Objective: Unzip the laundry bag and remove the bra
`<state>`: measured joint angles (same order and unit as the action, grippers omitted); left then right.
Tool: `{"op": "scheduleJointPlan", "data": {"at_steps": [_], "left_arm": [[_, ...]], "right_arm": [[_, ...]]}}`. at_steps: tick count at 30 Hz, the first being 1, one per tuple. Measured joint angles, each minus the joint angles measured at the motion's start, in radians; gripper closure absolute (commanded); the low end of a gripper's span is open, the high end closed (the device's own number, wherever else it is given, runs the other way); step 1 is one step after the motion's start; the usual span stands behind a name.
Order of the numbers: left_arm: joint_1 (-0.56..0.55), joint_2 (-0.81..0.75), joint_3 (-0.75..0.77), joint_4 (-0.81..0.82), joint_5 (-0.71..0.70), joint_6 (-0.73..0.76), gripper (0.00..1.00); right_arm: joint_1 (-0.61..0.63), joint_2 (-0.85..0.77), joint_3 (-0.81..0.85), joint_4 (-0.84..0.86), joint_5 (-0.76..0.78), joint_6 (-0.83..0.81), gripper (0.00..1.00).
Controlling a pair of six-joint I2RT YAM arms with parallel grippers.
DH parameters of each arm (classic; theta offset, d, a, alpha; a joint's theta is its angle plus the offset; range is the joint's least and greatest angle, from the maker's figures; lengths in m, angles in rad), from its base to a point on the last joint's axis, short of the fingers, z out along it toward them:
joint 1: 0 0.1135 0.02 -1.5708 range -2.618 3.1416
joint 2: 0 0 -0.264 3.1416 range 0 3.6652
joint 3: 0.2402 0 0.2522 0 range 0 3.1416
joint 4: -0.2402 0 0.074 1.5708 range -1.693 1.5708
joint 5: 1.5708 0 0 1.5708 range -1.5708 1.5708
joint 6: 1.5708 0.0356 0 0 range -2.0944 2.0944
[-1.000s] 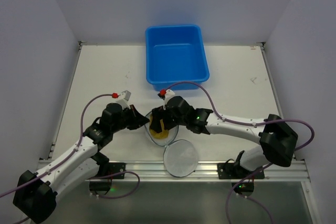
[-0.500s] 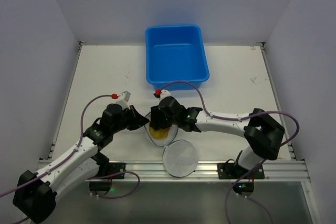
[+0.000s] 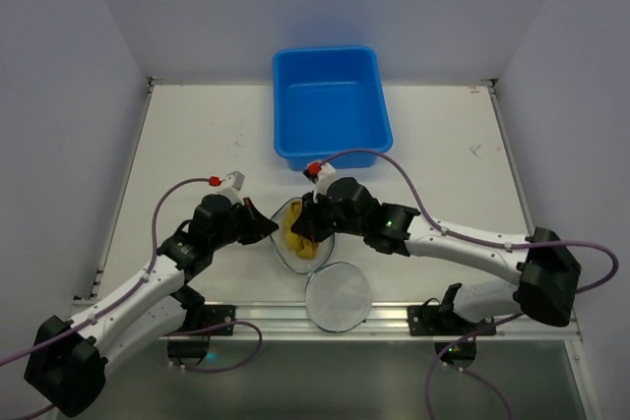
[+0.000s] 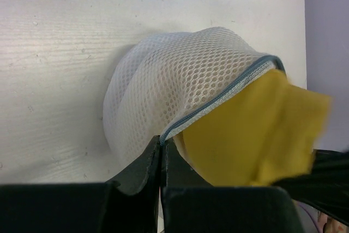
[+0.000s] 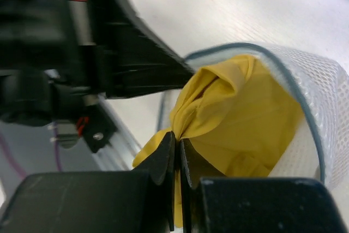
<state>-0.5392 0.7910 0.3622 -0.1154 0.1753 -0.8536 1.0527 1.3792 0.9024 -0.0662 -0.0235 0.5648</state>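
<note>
The white mesh laundry bag (image 3: 283, 249) lies open on its side near the table's front edge, and its flat round end panel (image 3: 339, 297) hangs loose in front of it. My left gripper (image 4: 162, 138) is shut on the bag's grey zip rim (image 4: 218, 102); from above, that gripper (image 3: 270, 233) is at the bag's left side. The mustard-yellow bra (image 5: 234, 113) bulges out of the bag's mouth. My right gripper (image 5: 177, 136) is shut on a bunched fold of it, seen from above (image 3: 304, 228) at the mouth. The bra (image 3: 296, 241) is partly inside the mesh (image 5: 322, 96).
An empty blue plastic tub (image 3: 330, 115) stands at the back of the table, behind the bag. A metal rail (image 3: 394, 317) runs along the near edge, just under the round panel. The left arm's black wrist (image 5: 125, 42) sits close in front of my right gripper.
My right gripper went from open to shut on the bra's fabric. The right arm reached into the bag's mouth, then drew back slightly to the right. The left gripper held still.
</note>
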Motion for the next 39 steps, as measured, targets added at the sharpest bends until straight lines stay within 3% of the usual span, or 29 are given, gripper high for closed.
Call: {"op": "scheduleJointPlan", "data": {"at_steps": [13,22,28,39], "left_arm": [[0.0,0.047,0.023,-0.006,-0.012,0.0,1.0],[0.0,0.069,0.023,-0.006,-0.024,0.0,1.0],[0.0,0.077,0.033,-0.007,-0.026,-0.001,1.0],[0.0,0.088,0.046,-0.006,-0.024,0.0,1.0]], "right_arm": [[-0.019,-0.275,-0.03,0.137,-0.289,-0.14,1.0],[-0.294,-0.24,0.256,0.103,-0.306,-0.236,1.0],[-0.488,0.018,0.636,0.074,-0.3,-0.343,1.0],[-0.642,0.797,1.313,-0.122,-0.175,-0.536,1.0]]}}
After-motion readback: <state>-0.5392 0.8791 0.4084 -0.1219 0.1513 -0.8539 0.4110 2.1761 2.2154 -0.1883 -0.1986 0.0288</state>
